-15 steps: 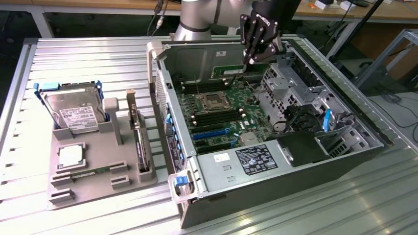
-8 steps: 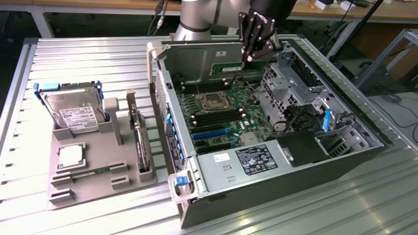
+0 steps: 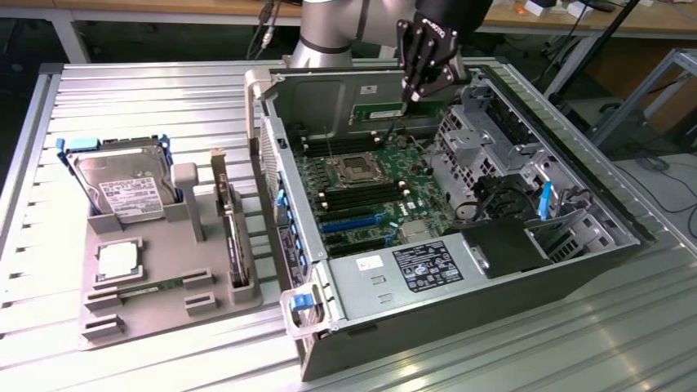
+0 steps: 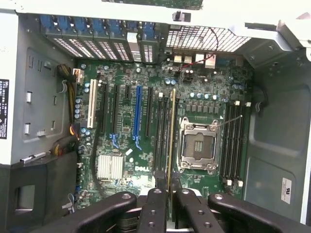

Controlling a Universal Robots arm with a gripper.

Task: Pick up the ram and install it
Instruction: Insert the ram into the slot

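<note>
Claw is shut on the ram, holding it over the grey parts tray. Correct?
No, not over the tray. The claw is shut on the ram, but holds it inside the open computer case, over the motherboard beside the CPU socket. The wrist view shows this.

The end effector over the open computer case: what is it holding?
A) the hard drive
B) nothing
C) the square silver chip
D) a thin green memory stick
D: in the wrist view the memory stick is pinched edge-on by the end effector above the motherboard.
</note>
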